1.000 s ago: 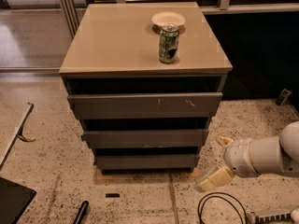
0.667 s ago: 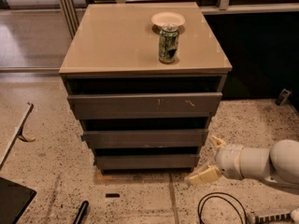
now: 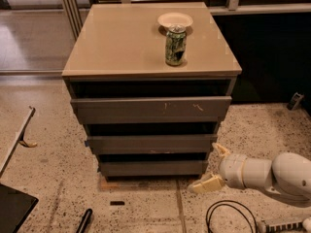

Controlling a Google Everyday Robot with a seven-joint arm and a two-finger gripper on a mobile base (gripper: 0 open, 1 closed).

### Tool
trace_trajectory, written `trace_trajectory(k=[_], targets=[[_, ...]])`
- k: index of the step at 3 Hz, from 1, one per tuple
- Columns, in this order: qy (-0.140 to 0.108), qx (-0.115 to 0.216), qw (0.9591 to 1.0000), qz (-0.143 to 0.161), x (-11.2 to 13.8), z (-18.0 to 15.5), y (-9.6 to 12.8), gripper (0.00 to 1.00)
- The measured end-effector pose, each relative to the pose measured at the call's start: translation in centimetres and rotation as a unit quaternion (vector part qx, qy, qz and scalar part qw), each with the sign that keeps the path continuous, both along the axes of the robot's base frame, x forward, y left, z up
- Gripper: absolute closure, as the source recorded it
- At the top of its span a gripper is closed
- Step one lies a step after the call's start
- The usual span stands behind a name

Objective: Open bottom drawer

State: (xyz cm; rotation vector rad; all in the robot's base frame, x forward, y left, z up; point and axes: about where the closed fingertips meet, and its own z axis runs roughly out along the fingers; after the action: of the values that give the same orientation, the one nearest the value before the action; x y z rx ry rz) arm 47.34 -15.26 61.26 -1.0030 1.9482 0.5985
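Note:
The bottom drawer [image 3: 151,168] is the lowest and smallest of three dark grey-brown fronts in a cabinet with a tan top [image 3: 121,42]. Its plain front stands slightly out from the cabinet, with a dark gap above it. My gripper [image 3: 214,167] comes in from the lower right on a white arm [image 3: 272,176]. Its cream fingers [image 3: 206,184] are spread apart, one high and one low, just right of the bottom drawer's right end and close to the floor. It holds nothing.
A green can [image 3: 175,44] and a small white bowl [image 3: 175,20] stand on the cabinet top. The top drawer front [image 3: 150,109] has white scratches. A black cable [image 3: 228,217] loops on the speckled floor at lower right. A dark object [image 3: 12,208] lies at lower left.
My gripper and arm have moved left across the floor, closer to the right end of the bottom drawer. The drawers have not moved.

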Motion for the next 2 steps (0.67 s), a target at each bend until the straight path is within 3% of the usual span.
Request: trace_trajectory(k=[1,2], targets=[[0.023,0.006,0.9997,-0.007,0.4,-3.6,-0.7,0.00],[0.087,0.014,0.9952,-0.044,0.4,-11.2,-2.5,0.00]])
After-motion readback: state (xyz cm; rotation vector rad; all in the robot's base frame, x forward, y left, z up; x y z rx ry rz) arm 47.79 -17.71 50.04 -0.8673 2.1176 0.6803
